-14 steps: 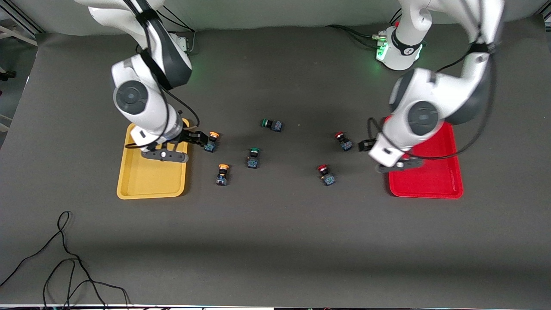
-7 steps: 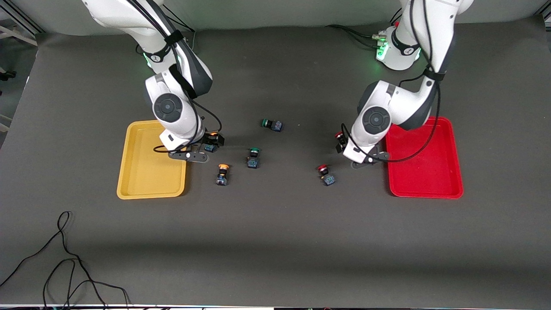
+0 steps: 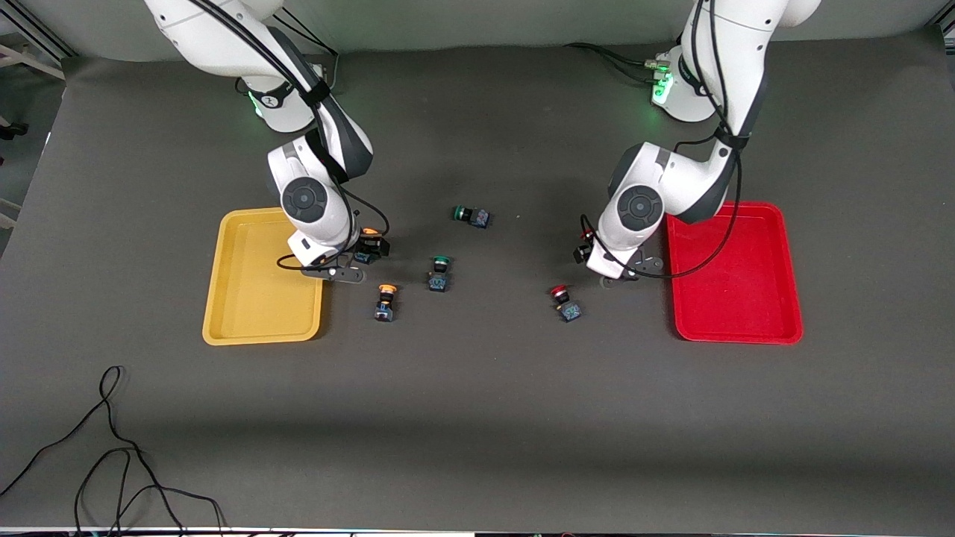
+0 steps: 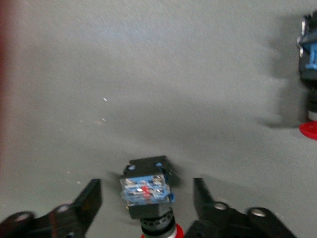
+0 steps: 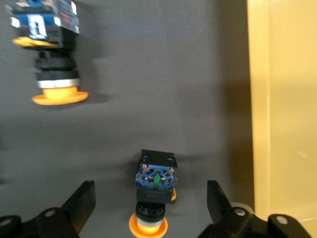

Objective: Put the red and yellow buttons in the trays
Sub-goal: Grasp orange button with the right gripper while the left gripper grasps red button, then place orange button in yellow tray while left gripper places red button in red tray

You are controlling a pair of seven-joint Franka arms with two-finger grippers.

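My right gripper (image 3: 371,248) is open and low on the table beside the yellow tray (image 3: 254,298). In the right wrist view its fingers (image 5: 84,196) stand on either side of a yellow button (image 5: 155,184) without touching it. A second yellow button (image 3: 385,302) lies nearer the camera; it also shows in the right wrist view (image 5: 49,54). My left gripper (image 3: 584,246) is open beside the red tray (image 3: 746,298). Its fingers (image 4: 204,196) stand on either side of a red button (image 4: 147,191), which the arm mostly hides in the front view. A second red button (image 3: 565,303) lies nearer the camera.
Two green-capped switches (image 3: 471,216) (image 3: 439,273) lie mid-table between the arms. The yellow tray's rim (image 5: 257,99) runs close beside my right gripper. A loose black cable (image 3: 112,447) lies near the front edge at the right arm's end.
Both arms have come down from higher up. Each open gripper has moved over its button, away from its tray, and now stands round it. The buttons have not moved.
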